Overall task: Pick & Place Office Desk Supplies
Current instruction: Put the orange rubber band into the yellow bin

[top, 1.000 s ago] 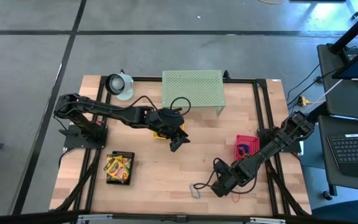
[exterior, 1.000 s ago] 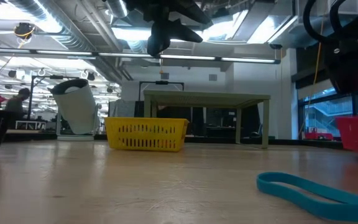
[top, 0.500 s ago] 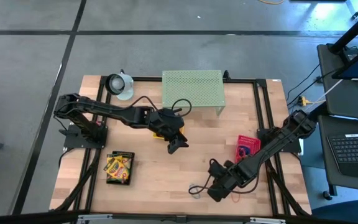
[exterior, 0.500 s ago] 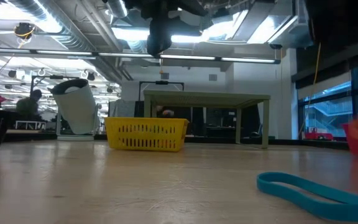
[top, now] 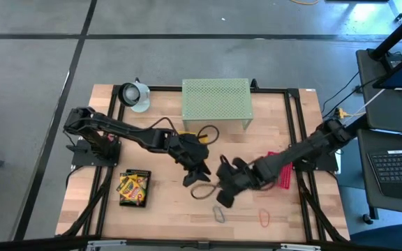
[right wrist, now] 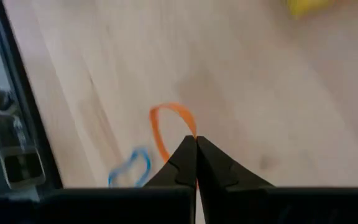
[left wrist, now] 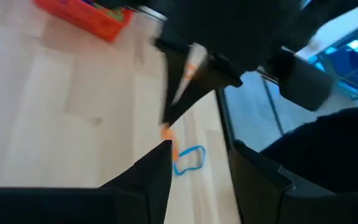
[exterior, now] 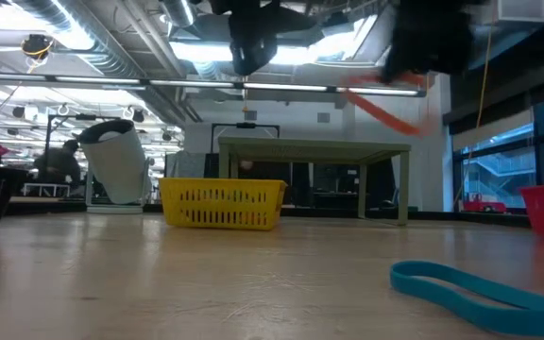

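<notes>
Right end effector is pinched shut on a thin orange rubber loop, holding it in the air above the middle of the pale wooden surface. Left end effector hangs close by with its fingers parted and nothing between them, aimed toward the loop.

Judging from this, the grip catches only a thin edge of the loop, so a quick swing could let it slip out and drop short of any tray. With both arms crowded together at mid-surface, a further reach by either could knock them together or snag the dangling loop on the other arm's fingers.

A thin blue rubber loop lies on the wood just below them, a thin red rubber loop a little farther right, and a yellow-green crayon box sits well apart to the left.

Much of the red mesh tray is covered by the right arm, so its contents cannot be read. Motion smear blurs the loop in the low view.
</notes>
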